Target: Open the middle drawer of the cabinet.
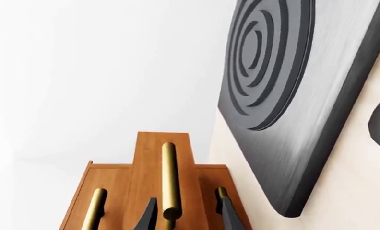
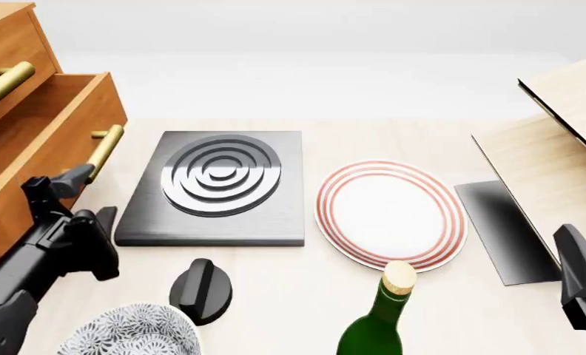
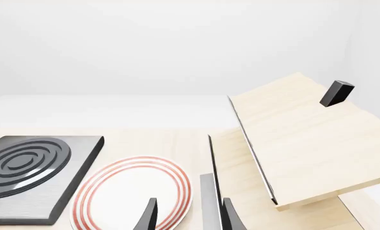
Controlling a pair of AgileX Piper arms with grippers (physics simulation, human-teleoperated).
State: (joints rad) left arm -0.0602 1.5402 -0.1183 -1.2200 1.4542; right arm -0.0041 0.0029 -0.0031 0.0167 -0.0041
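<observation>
The orange-brown cabinet (image 2: 7, 44) stands at the table's left edge. Its middle drawer (image 2: 46, 140) is pulled out toward me, and its brass bar handle (image 2: 106, 148) hangs over the table. The top drawer's handle (image 2: 2, 85) sits further back. My left gripper (image 2: 88, 198) is open just in front of and below the middle handle. In the left wrist view the handle (image 1: 169, 179) runs between the spread fingers (image 1: 148, 215) without touching them. My right gripper (image 3: 188, 218) is open and empty at the front right, well to the right of the plate.
A black ringed hotplate (image 2: 219, 185) lies beside the drawer. A red-rimmed white plate (image 2: 390, 213), a green corked bottle (image 2: 377, 325), a black knob (image 2: 199, 292) and a patterned bowl (image 2: 130, 336) are near the front. A pale wood box (image 2: 559, 140) stands on the right.
</observation>
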